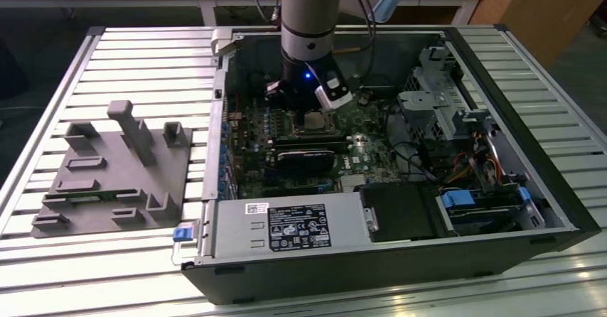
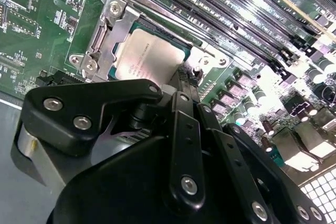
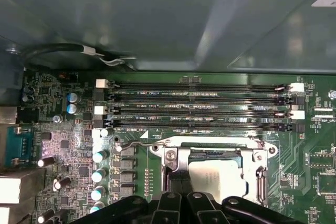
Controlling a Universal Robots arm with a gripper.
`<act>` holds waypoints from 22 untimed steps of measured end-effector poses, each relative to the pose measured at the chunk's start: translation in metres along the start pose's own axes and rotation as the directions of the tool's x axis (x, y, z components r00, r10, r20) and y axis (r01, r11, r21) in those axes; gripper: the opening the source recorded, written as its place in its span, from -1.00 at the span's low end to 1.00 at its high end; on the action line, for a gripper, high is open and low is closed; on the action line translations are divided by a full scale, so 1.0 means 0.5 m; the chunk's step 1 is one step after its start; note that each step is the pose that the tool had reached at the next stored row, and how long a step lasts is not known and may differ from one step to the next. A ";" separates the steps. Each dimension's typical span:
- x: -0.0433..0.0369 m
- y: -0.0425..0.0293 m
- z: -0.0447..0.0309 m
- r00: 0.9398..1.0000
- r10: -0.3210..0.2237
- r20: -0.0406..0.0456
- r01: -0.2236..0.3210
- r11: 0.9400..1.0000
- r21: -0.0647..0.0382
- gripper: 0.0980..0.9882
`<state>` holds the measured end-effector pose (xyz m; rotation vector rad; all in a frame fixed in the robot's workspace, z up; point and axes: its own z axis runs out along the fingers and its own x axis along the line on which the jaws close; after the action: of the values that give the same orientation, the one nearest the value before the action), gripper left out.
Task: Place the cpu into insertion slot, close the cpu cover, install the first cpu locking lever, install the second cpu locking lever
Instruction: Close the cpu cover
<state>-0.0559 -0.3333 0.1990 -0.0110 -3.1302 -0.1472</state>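
- The cpu [image 2: 149,56] is a flat square chip with a dull silver-grey top. Its faint print is not legible. You will find it lying in the insertion slot [image 3: 215,154] on the green board.
- The cpu cover [image 2: 102,35], a thin bright metal frame with a cut-out middle, lies around the chip's edges.
- The gripper [image 2: 185,80], a matt black linkage with silver screws, hangs at one edge of the chip. Its jaws are clenched.
- Long black memory slots [image 3: 199,106] run beside the insertion slot.
- The open computer case [image 1: 379,274] holds the board and a grey power supply box [image 1: 237,224] with a black label.
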 end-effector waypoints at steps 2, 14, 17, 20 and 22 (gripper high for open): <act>0.000 0.000 0.001 1.000 0.000 0.000 0.000 1.000 0.000 -0.98; -0.009 0.000 0.002 1.000 0.000 0.000 0.000 1.000 -0.001 -0.98; -0.009 0.000 0.002 1.000 0.000 0.000 0.000 1.000 0.000 -0.98; -0.009 0.001 -0.002 1.000 0.000 0.001 0.000 1.000 -0.001 -0.98; -0.009 0.001 -0.009 1.000 0.000 0.000 0.000 1.000 0.000 -0.98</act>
<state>-0.0513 -0.3332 0.2036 -0.0107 -3.1304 -0.1477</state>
